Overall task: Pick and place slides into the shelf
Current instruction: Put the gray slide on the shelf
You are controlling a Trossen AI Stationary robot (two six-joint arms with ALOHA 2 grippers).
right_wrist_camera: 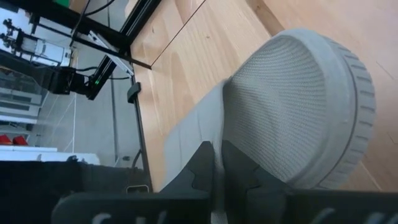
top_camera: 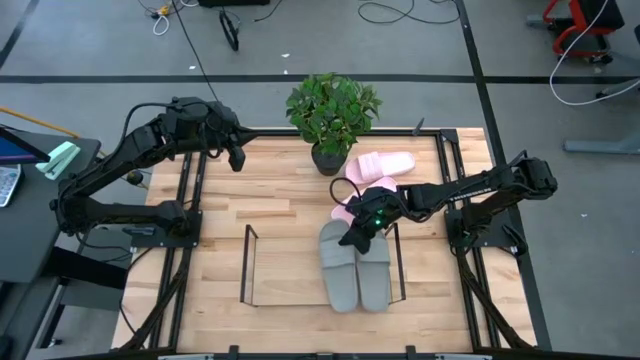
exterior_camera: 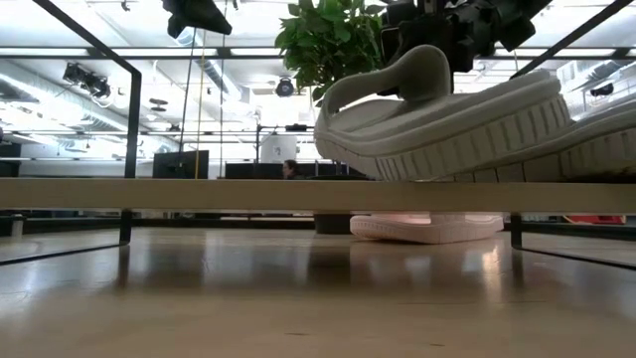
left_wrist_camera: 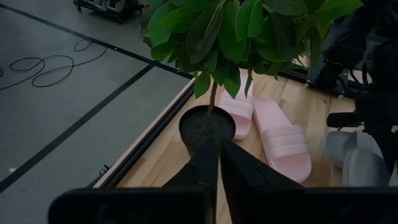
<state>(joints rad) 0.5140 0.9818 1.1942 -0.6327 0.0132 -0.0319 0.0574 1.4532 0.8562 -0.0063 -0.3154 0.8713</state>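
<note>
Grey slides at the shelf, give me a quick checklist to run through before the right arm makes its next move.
1. Right claw closed on a grey slide: ok, the fingers pinch its strap.
2. Second grey slide lying inside the shelf: ok, beside the held one at the shelf's right end.
3. Held slide flat on the table: not ok, the low view shows it tilted with one end raised.
4. Room left in the shelf: ok, its left part is bare wood.
5. Pink slides reachable: ok, on the table beside the potted plant.
6. Left claw out of the way: ok, shut at the table's far left edge.
</note>
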